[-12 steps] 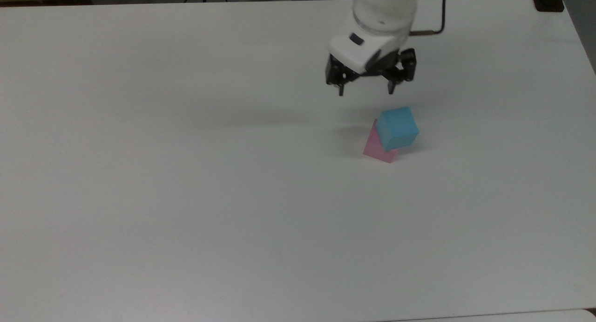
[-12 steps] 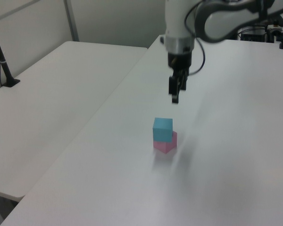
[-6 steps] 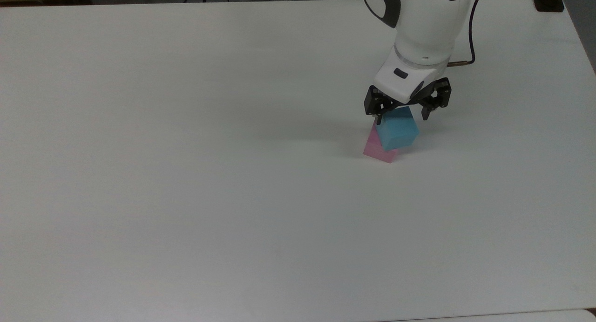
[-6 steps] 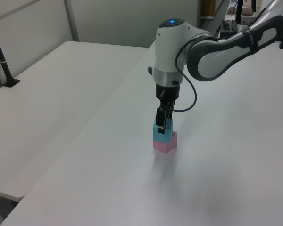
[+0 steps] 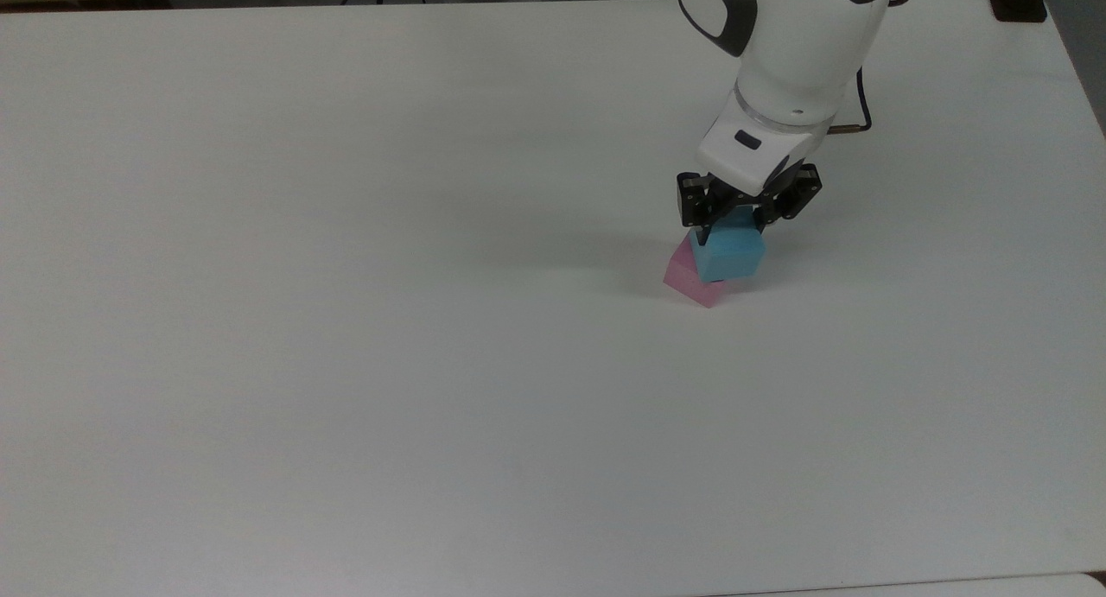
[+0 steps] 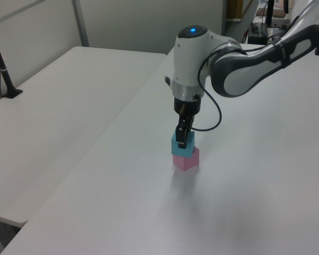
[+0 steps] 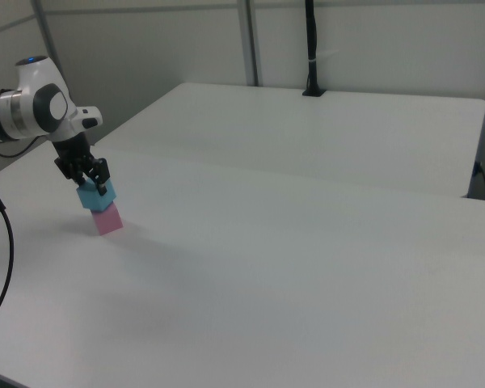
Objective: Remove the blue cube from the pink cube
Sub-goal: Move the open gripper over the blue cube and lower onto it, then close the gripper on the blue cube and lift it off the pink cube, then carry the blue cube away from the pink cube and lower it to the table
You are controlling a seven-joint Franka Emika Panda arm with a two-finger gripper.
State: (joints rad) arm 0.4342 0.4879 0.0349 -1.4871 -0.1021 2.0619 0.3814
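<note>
The blue cube sits on top of the pink cube on the white table, right of centre in the top view. My gripper reaches down from above and is shut on the blue cube, one finger on each side face. The blue cube overhangs the pink cube toward the top view's right. In the left view the gripper covers the upper part of the blue cube, with the pink cube below. The right view has the gripper, blue cube and pink cube at its left.
The white table is bare around the cubes. A cable loops behind the wrist. A second white table stands beside this one, with a black post clamped at its far edge.
The gripper came over from the top view's left, dropped onto the stack and closed on the blue cube. The blue cube turned square to the fingers, and both cubes shifted slightly toward the top view's left.
</note>
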